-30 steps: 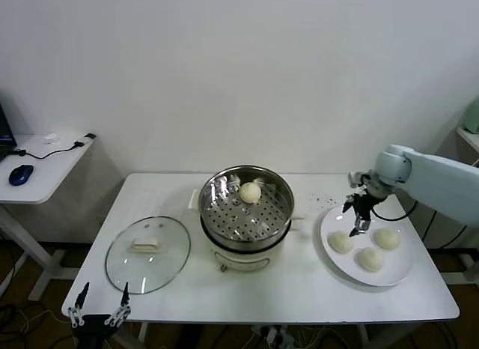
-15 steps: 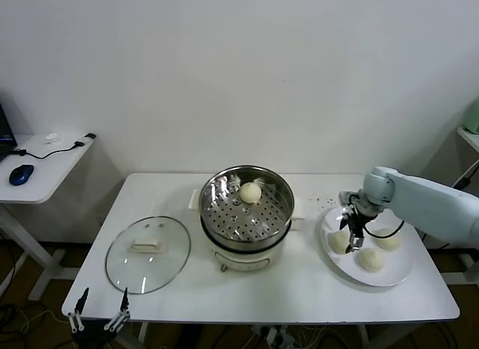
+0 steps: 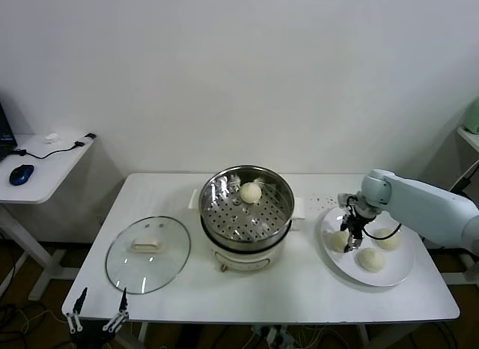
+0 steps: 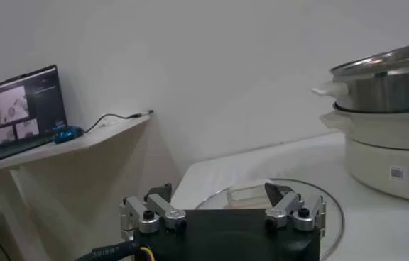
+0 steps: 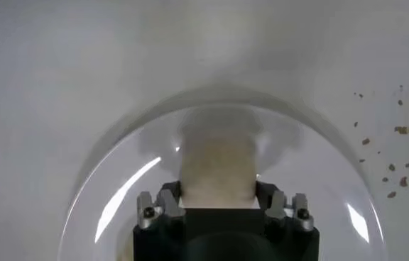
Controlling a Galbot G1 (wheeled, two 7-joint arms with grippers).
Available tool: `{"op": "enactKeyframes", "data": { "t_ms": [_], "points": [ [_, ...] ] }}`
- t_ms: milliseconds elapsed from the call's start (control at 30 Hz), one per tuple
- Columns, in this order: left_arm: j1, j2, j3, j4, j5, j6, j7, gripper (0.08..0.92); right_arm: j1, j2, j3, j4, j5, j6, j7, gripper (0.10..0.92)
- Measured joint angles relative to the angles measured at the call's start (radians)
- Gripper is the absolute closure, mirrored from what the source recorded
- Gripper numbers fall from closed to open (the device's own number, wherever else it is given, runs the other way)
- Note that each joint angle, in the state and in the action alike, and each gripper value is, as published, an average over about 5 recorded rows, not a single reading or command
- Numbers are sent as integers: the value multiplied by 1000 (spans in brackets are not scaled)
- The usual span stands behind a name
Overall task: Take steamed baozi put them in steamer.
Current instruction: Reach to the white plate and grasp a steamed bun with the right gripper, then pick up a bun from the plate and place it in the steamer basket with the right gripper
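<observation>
The steel steamer (image 3: 245,207) on its cream pot base stands mid-table with one baozi (image 3: 251,192) at the back of the basket. Three more baozi lie on the white plate (image 3: 397,272) at the right: a left one (image 3: 338,241), a front one (image 3: 370,259) and a right one (image 3: 389,239). My right gripper (image 3: 349,235) is down on the left one. In the right wrist view the gripper (image 5: 217,197) is shut on that baozi (image 5: 217,164), its sides pressed straight, over the plate (image 5: 112,198). My left gripper (image 3: 97,310) is open, parked below the table's front left edge.
The glass lid (image 3: 147,253) with a cream handle lies flat left of the steamer; it also shows in the left wrist view (image 4: 332,206), with the steamer (image 4: 385,81) beyond my left gripper (image 4: 219,197). A side desk (image 3: 45,165) holds a mouse. Crumbs dot the table behind the plate.
My right gripper has come down and to the left from above the plate's back rim onto the left baozi and closed round it. The left arm stayed parked.
</observation>
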State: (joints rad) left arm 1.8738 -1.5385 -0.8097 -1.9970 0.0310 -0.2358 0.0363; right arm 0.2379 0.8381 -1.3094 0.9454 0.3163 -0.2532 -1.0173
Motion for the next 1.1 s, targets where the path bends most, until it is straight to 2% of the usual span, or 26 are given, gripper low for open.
{"op": "enactKeyframes", "data": {
  "t_ms": [467, 767, 1100],
  "points": [
    [7, -2, -1, -2, 2, -6, -3, 177, 100, -16, -54, 23, 87, 2, -8, 440],
    [4, 2, 11, -10, 5, -8, -3, 177, 391, 49, -258, 36, 330, 14, -24, 440],
    [-5, 13, 25, -18, 25, -19, -2, 177, 600, 239, -401, 50, 594, -16, 12, 440]
  ]
}}
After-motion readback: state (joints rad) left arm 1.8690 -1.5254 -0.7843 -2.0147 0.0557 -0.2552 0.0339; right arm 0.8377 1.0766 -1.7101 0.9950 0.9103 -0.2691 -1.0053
